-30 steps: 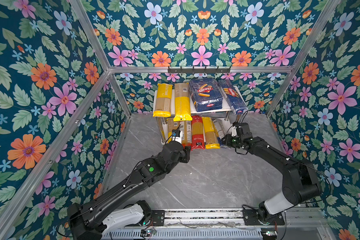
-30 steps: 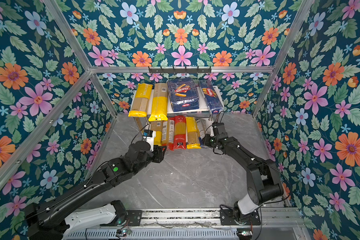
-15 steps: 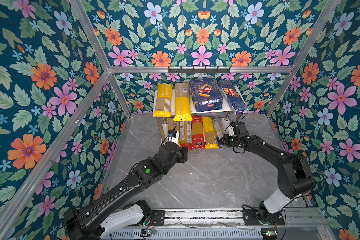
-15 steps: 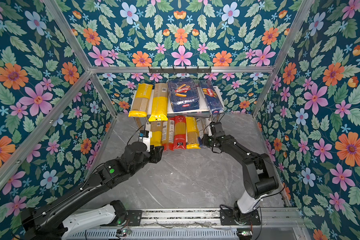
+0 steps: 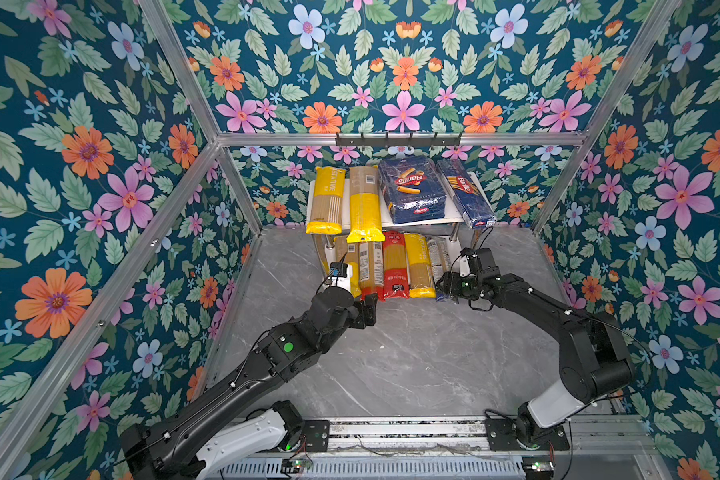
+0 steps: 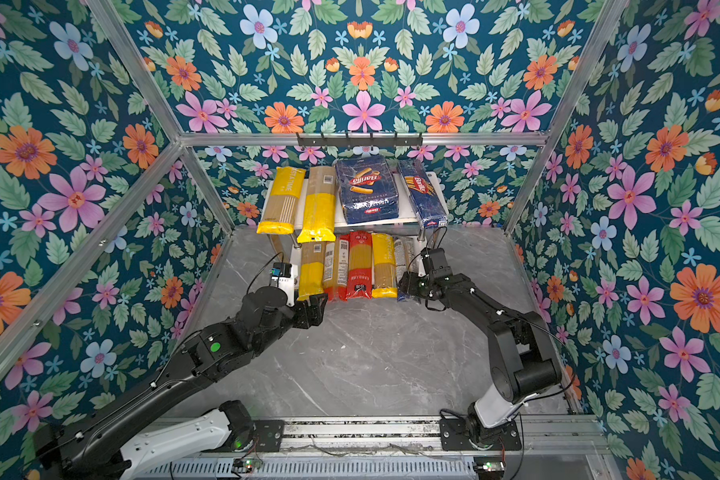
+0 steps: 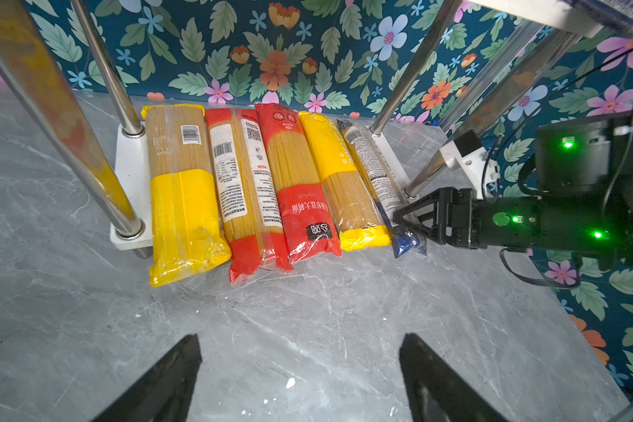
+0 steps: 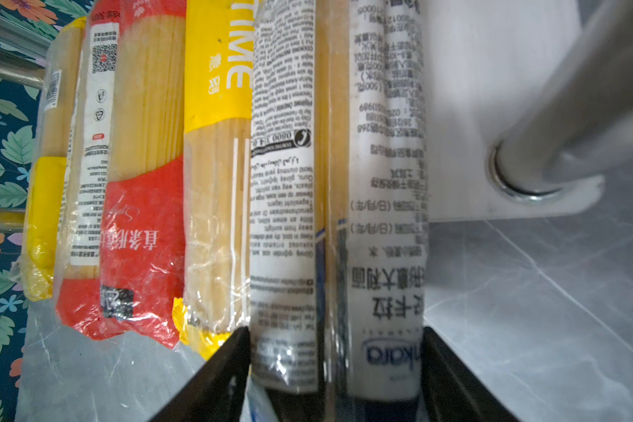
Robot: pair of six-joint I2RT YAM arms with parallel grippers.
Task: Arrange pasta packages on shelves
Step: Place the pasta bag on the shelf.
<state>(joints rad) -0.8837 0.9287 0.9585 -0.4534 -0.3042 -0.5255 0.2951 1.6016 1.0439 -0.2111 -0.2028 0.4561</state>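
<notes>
Top views: rack (image 5: 454,216) at table's 12 o'clock, four packs on upper board, five below.
Left wrist: left gripper (image 7: 300,369) spread wide, empty.
Right wrist: right gripper (image 8: 337,369) jaws flank clear-blue bag (image 8: 337,219); grip unclear.

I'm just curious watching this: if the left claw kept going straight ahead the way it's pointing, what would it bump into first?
Probably the red spaghetti bags on the lower shelf. The left gripper, jaws wide apart, faces their near ends over bare table; exact depth is unclear.

Grey marble table (image 5: 412,365), white shelves (image 5: 454,216), pasta packages (image 5: 395,266)
</notes>
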